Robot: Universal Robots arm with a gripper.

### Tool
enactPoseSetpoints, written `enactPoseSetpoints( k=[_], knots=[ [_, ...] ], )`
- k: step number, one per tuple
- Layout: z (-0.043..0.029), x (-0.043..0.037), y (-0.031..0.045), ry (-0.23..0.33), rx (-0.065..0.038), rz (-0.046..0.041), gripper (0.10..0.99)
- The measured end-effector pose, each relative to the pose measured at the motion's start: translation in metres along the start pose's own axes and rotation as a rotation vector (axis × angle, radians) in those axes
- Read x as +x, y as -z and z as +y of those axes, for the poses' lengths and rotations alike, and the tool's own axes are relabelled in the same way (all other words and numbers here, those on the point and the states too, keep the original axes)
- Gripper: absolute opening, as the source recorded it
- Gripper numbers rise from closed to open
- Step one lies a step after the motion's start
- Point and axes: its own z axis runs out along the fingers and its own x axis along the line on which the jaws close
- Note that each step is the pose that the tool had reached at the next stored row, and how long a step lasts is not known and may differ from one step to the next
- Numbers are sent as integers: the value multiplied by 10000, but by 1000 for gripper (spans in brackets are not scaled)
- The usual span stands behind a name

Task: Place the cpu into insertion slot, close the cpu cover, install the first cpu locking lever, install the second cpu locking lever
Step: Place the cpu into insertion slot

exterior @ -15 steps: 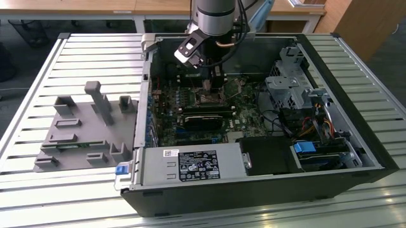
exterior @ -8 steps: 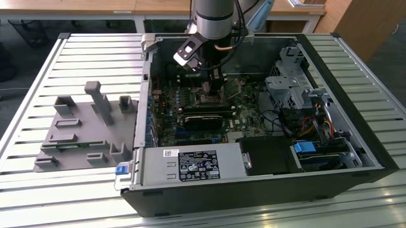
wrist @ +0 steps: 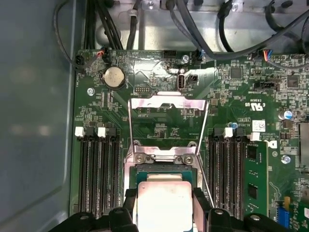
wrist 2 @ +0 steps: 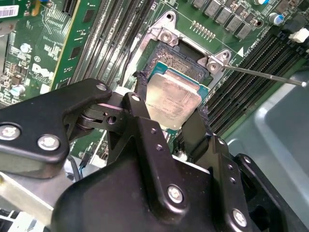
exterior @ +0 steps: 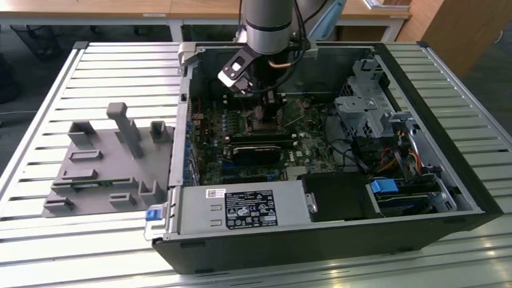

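**Cpu gripped over the socket, cover up**

The end effector (wrist 2: pixel 171 102) was narrowed onto the cpu (wrist 2: pixel 175 94), with one black finger (wrist 2: pixel 143 104) against each of two opposite edges. In both wrist views the chip lay square over the insertion slot (wrist: pixel 164 169), whose black rim showed beyond its far edge. Whether it was already seated or hung just above could not be told. In the exterior view the end effector (exterior: pixel 264 113) stood deep inside the open computer case (exterior: pixel 432 84) on the slatted desk (exterior: pixel 120 66).

Judged from this, the step called for a level, straight descent. The chip's edges needed to stay parallel to the rim, with no sideways push, and the grip should have been released only once the chip sat flat. The fingers reached down beside the chip, so their tips had to miss the rim.

Room was tight. The cpu cover (wrist: pixel 169 101) stood swung up on its hinge at the far side of the socket, close in front of the fingers. A thin locking lever (wrist 2: pixel 263 76) angled out beside one corner. Memory slots (wrist: pixel 99 164) ran along both flanks, near the fingers' outer faces. The way straight up looked the most open.
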Motion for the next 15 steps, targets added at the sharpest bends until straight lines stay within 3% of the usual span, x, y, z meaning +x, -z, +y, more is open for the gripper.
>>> enactPoseSetpoints(
  k=[6, 15],
  knots=[
    [-12, 7, -70, -1, -1, -26, 541],
    [-17, 7, -100, -18, 0, -40, 541]
  ],
)
